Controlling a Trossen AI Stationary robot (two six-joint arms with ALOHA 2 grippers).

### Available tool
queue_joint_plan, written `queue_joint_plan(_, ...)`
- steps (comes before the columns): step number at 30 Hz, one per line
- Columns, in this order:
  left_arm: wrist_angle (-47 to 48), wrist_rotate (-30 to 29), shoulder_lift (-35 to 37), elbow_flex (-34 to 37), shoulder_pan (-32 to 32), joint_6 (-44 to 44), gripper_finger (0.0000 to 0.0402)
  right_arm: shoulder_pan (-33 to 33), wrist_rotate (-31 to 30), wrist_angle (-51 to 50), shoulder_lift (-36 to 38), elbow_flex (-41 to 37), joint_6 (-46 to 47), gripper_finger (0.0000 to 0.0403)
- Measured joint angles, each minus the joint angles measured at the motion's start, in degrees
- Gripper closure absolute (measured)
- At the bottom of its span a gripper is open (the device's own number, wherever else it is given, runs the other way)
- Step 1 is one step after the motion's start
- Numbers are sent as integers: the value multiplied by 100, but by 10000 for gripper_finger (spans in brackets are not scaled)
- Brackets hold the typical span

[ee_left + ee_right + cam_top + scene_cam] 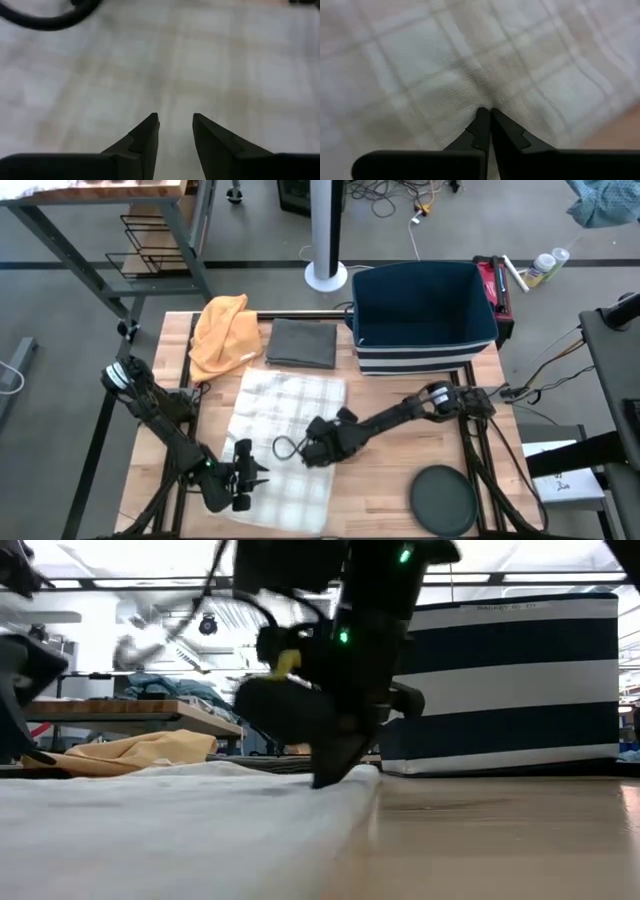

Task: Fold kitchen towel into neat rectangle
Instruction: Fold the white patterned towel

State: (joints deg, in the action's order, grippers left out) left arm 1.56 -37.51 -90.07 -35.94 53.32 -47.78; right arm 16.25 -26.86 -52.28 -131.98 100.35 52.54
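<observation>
The white checked kitchen towel (pixel 285 442) lies flat on the wooden worktop (pixel 385 485). The right end effector (pixel 312 452) presses on the towel's right part, fingers closed together. The left end effector (pixel 250 476) sits over the towel's near part, fingers a little apart, holding nothing.

A lab or workshop — concrete floor (pixel 90 300), loose cables (pixel 385 198), wire rack (pixel 150 245).
</observation>
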Motion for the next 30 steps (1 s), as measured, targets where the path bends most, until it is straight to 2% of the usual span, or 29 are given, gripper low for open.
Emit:
queue_joint_plan(3,-4,-25,36,101,-16,-73,287,-263,-432,-628,26,-32,-279,390)
queue_joint_plan(5,-50,-121,79,95,-30,35,287,-407,-496,-839,100,-50,-445,390)
queue_joint_plan(10,131,-483,223,72,-138,411,287,-392,-521,-414,412,-36,-903,390)
queue_joint_plan(15,350,-604,263,317,-363,243,287,9,-110,525,432,-36,-1407,390)
queue_joint_plan(20,144,-540,206,750,-437,-351,287,334,232,1138,245,-28,-1358,390)
queue_joint_plan(24,-540,-208,209,907,-409,-365,287,574,617,1407,147,-37,-1258,390)
queue_joint_plan(28,-608,222,208,873,-390,-380,287,770,1297,1799,103,-24,-1270,390)
queue_joint_plan(30,-592,365,208,830,-381,-385,287,869,1315,1893,104,-24,-1450,390)
